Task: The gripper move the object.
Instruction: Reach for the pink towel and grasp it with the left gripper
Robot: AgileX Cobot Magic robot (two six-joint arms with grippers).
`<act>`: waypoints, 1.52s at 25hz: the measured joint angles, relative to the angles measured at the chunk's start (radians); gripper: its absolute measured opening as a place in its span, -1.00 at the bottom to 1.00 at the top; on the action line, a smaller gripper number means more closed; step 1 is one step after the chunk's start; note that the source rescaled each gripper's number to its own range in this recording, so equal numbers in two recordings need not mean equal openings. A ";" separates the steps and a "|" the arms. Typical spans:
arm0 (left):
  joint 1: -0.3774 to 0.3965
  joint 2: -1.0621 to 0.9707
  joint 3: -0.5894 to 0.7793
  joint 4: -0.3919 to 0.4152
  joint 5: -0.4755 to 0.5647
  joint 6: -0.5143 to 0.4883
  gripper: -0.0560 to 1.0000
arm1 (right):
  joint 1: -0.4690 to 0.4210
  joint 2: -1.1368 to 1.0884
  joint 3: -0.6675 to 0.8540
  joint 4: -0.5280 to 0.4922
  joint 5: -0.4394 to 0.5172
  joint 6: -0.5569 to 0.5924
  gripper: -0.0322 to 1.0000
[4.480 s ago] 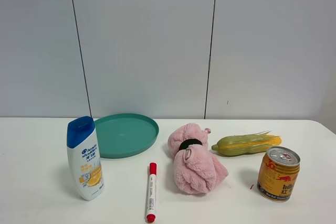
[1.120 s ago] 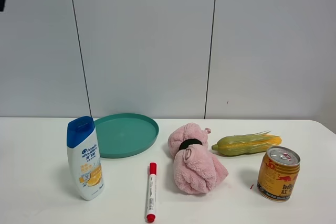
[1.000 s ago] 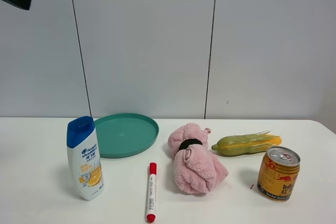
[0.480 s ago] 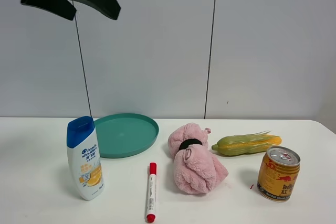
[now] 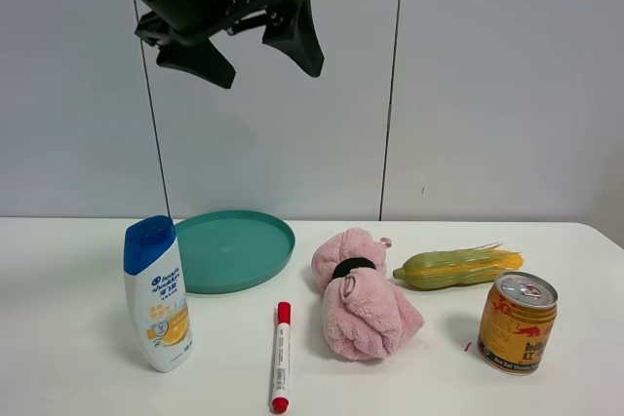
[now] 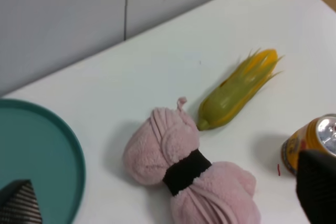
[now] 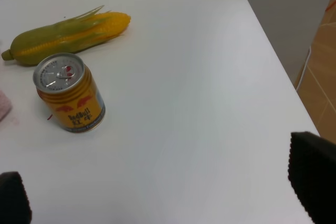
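Observation:
The pink plush towel bundle (image 5: 362,301) with a black band (image 5: 352,267) lies on the white table, right of centre. It also shows in the left wrist view (image 6: 157,148), below the camera. My left gripper (image 5: 263,51) is open and empty, high in the air, above and to the left of the bundle. Its two black fingertips (image 6: 19,202) frame the left wrist view. My right gripper (image 7: 161,184) is open and empty over the table's right end. It is out of the exterior high view.
A blue-capped shampoo bottle (image 5: 157,295) stands front left. A teal plate (image 5: 234,246) lies behind it. A red marker (image 5: 281,356) lies left of the bundle. A corn cob (image 5: 458,267) and a yellow can (image 5: 517,323) are to its right. The table's right edge (image 7: 273,61) is well away from the can.
My left arm has come in from the upper left and swung right, with its jaws open, high above the plate. The things on the table have not moved.

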 joint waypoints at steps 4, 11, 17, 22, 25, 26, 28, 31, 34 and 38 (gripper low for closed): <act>-0.014 0.030 0.000 0.006 0.001 -0.046 1.00 | 0.000 0.000 0.000 0.000 0.000 0.000 1.00; -0.052 0.071 0.000 0.042 -0.003 -0.170 1.00 | 0.000 0.000 0.000 0.000 0.000 0.000 1.00; -0.073 0.139 -0.015 0.109 -0.014 -0.253 1.00 | 0.000 0.000 0.000 0.000 0.000 0.000 1.00; -0.114 0.227 -0.082 0.140 -0.015 -0.260 1.00 | 0.000 0.000 0.000 0.000 0.000 0.000 1.00; -0.131 0.287 -0.128 0.146 -0.013 -0.260 1.00 | 0.000 0.000 0.000 0.000 0.000 0.000 1.00; -0.134 0.304 -0.141 0.152 -0.008 -0.260 1.00 | 0.000 0.000 0.000 0.000 0.000 0.000 1.00; -0.139 0.342 -0.164 0.172 0.002 -0.263 1.00 | 0.000 0.000 0.000 0.000 0.000 0.000 1.00; -0.142 0.391 -0.186 0.204 0.008 -0.274 1.00 | 0.000 0.000 0.000 0.000 0.000 0.000 1.00; -0.143 0.430 -0.204 0.230 0.006 -0.310 1.00 | 0.000 0.000 0.000 0.000 0.000 0.000 1.00; -0.143 0.479 -0.210 0.249 -0.034 -0.434 1.00 | 0.000 0.000 0.000 0.000 0.000 0.000 1.00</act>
